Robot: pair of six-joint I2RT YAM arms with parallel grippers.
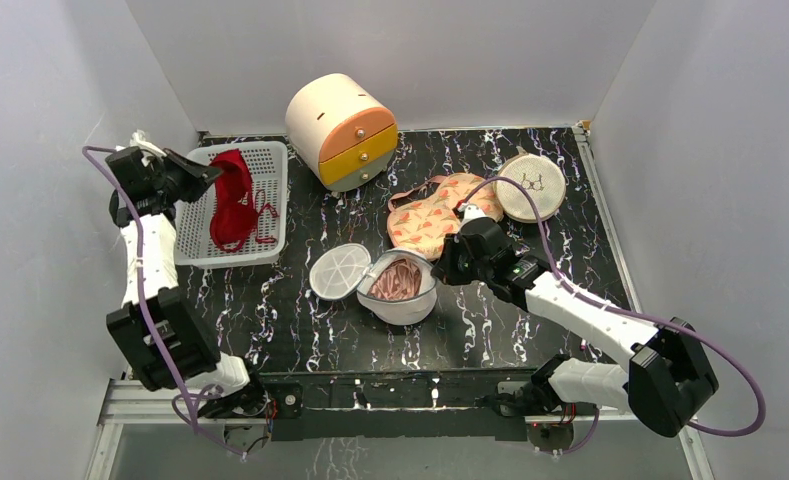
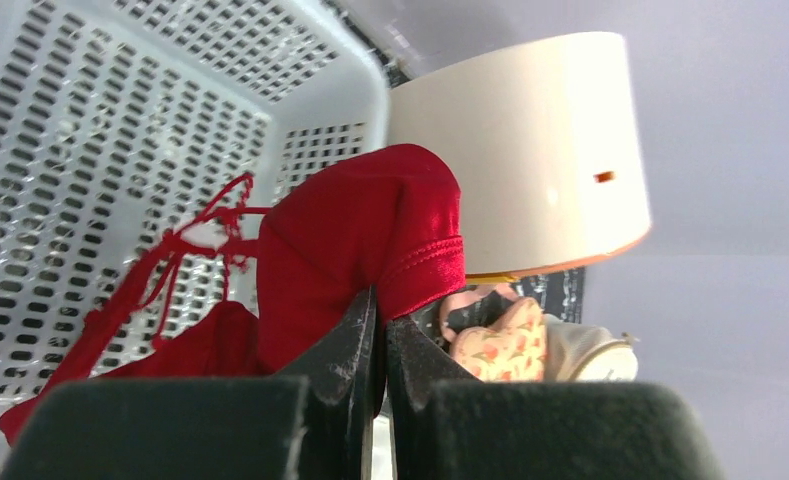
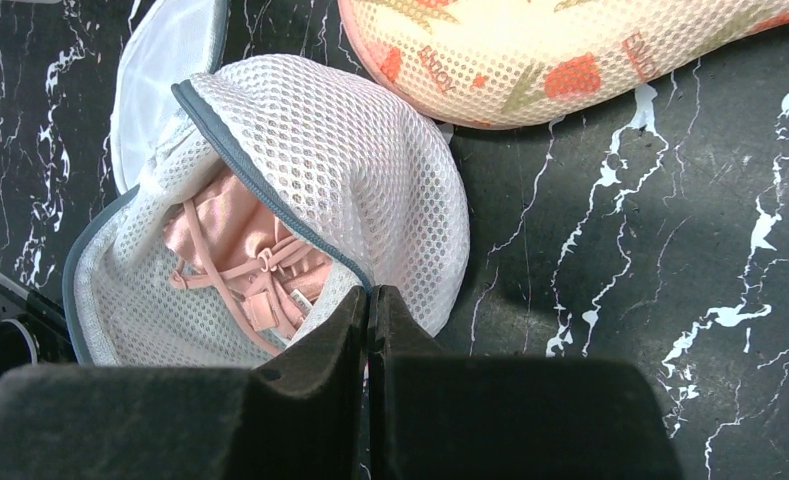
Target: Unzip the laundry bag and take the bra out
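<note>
Right end effector, pressed together, sat at the laundry bag rim, maybe to steady it with the pink bra inside. Left end effector, also pressed together, touched a red bra in the far-left basket.

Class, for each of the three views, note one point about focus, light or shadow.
Top external: even light, sharp throughout, only soft shadows on the table. Left wrist: left tool dark and soft up close, red garment sharp. Right wrist: laundry bag mesh crisp, right tool soft, a shadow patch right of the bag.
</note>
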